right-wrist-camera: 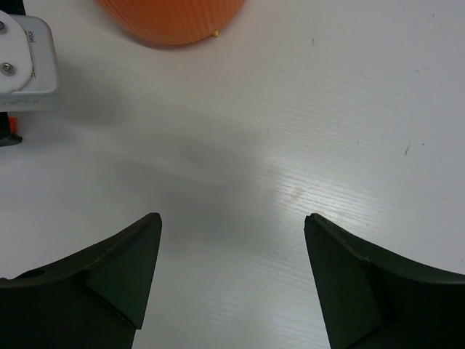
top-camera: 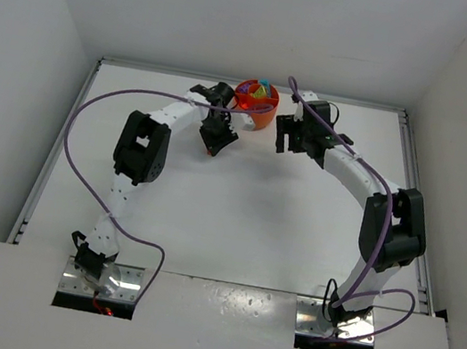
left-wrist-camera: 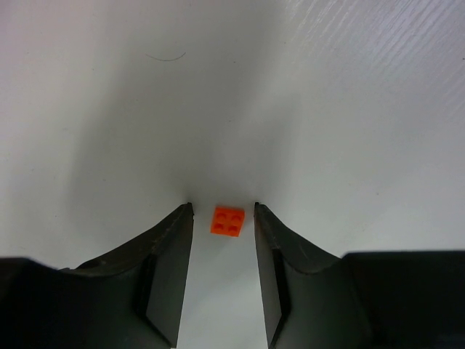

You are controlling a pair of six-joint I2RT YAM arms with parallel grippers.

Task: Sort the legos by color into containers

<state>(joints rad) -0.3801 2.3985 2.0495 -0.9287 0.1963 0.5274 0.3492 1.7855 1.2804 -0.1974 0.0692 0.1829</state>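
My left end effector (left-wrist-camera: 223,209) is down at the white counter (left-wrist-camera: 327,109) with its fingers parted. A small orange four-stud plastic brick (left-wrist-camera: 227,221) lies between the tips, with a gap on each side. My right end effector (right-wrist-camera: 232,218) is spread wide above the counter, near the round bright-orange plastic dish (right-wrist-camera: 171,18), which holds coloured pieces (top-camera: 259,90).

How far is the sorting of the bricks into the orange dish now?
Done: the orange dish holds several coloured pieces. In hand: the left claw stands open around one orange brick on the table, not yet gripped; the right claw is open, empty. Left: that brick must go in the dish.
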